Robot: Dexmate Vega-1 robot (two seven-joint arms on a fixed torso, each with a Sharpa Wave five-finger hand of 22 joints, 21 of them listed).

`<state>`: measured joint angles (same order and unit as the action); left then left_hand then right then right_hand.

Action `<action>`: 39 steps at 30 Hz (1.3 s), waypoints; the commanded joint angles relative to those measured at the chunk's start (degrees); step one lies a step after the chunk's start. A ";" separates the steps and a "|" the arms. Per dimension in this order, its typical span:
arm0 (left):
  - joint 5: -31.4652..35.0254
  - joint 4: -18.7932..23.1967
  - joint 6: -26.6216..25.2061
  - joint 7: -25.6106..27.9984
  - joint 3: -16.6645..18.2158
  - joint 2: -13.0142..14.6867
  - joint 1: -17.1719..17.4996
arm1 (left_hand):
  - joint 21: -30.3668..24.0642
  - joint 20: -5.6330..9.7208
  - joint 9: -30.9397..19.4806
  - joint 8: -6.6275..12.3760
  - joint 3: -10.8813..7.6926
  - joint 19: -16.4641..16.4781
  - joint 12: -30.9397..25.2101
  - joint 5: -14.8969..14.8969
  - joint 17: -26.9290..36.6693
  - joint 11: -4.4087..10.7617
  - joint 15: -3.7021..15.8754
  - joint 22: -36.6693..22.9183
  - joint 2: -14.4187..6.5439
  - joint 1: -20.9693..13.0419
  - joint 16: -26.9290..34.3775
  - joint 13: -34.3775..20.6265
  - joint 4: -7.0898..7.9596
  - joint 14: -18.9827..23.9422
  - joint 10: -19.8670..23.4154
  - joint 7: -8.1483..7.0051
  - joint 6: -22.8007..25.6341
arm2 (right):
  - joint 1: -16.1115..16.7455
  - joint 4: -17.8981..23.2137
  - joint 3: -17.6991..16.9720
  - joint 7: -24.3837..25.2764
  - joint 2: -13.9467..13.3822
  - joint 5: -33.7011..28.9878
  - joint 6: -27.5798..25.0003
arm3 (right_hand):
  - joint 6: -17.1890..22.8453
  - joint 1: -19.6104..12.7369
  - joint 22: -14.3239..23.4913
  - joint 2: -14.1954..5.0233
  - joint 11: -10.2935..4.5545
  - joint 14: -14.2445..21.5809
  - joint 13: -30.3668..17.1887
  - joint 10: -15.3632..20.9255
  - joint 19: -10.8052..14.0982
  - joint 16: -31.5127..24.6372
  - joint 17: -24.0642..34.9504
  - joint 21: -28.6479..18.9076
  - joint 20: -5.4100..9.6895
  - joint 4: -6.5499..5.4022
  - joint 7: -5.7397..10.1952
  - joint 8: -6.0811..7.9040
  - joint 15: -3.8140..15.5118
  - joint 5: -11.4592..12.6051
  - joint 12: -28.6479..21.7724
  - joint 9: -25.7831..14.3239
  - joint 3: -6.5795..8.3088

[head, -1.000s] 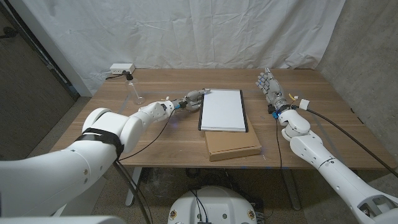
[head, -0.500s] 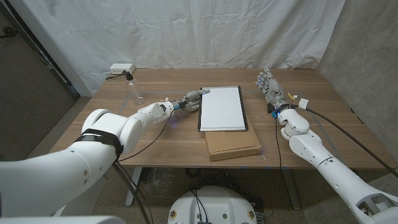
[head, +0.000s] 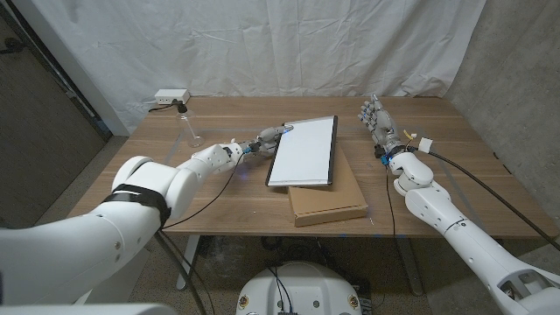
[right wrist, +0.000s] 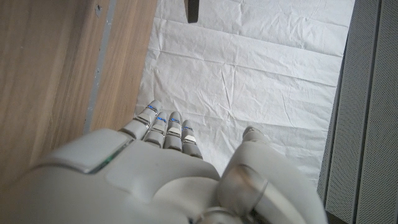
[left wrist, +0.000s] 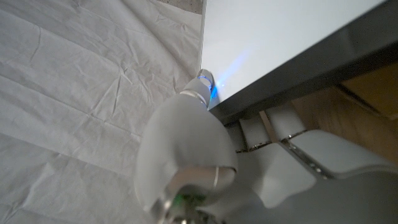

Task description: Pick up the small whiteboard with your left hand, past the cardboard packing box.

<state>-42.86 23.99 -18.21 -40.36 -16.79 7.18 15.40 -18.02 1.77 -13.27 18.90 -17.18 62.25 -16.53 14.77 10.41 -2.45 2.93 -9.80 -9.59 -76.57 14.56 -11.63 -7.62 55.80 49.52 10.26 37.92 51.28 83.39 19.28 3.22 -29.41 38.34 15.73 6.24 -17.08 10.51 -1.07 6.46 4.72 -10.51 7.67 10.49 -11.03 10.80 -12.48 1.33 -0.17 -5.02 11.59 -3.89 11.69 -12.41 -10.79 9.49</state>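
The small whiteboard, white with a dark frame, is tilted up on its right side, its right edge over the flat cardboard packing box. My left hand grips the board's far left corner, thumb on top. In the left wrist view the fingers pinch the board's dark edge. My right hand stands upright at the right of the board, fingers spread and holding nothing; the right wrist view shows its fingers apart against the white curtain.
A clear glass bottle stands at the table's far left, with a white power strip behind it. A white curtain hangs behind the wooden table. A cable runs along my right arm near the table's right edge.
My left hand has closed on the whiteboard's far left corner; the board has tilted and swung toward the left. The right hand has stayed put.
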 commanded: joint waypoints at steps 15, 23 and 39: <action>-9.34 16.85 -6.85 10.30 -1.63 4.40 6.74 | -0.32 0.51 -0.05 -0.17 -1.67 1.77 0.18 0.11 0.09 0.41 2.30 -0.14 -0.20 -0.31 -0.54 -0.18 0.47 3.55 1.62 1.25 1.95 | -0.13 -0.15 0.20 0.26 0.12 -0.27 -0.17 | 0.53 -0.11 0.22 -0.49 -0.28 0.38 -0.17 0.51 0.35 -0.05 0.11 0.14 0.09 0.43 0.25 -0.10 -0.15 -0.20 -0.03 -0.10 0.14; -10.32 18.54 -7.62 11.32 -2.87 5.38 6.79 | -0.17 0.52 -0.03 -0.42 -2.09 1.87 0.48 0.04 0.08 0.52 2.14 -0.08 -0.10 -0.09 -0.96 -0.17 0.63 3.33 1.56 1.19 1.97 | 0.12 0.16 0.16 0.44 0.04 -0.25 -0.29 | 0.46 -0.12 0.22 -0.51 -0.25 0.36 -0.17 0.53 0.38 -0.02 0.11 0.16 0.13 0.48 0.29 -0.14 -0.03 -0.20 -0.02 -0.10 0.13; -12.63 25.41 -9.86 14.72 -3.62 8.11 8.81 | 0.16 0.50 -0.08 -0.85 -2.83 1.95 1.10 -0.09 0.10 0.45 1.89 0.00 0.18 0.24 -1.64 -0.16 0.77 3.00 1.22 1.12 1.90 | 0.36 0.43 0.06 0.72 -0.02 -0.25 -0.35 | 0.51 -0.13 0.23 -0.58 -0.25 0.36 -0.17 0.55 0.39 0.01 0.12 0.22 0.10 0.58 0.13 -0.15 -0.03 -0.20 0.01 -0.10 0.11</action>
<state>-53.92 44.42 -26.60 -28.04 -19.87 13.38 22.80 -17.89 1.45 -13.19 18.40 -18.09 63.16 -15.84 14.63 10.31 -2.13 2.88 -9.75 -9.56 -76.55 13.26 -11.62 -7.40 56.89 50.45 10.25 38.93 51.43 83.48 19.51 3.72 -29.31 38.09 15.46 6.24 -17.08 10.51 -1.07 6.13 4.71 -10.51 7.99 10.49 -11.03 10.79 -12.27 1.33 0.31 -5.02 11.59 -3.89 11.69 -12.41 -10.78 9.49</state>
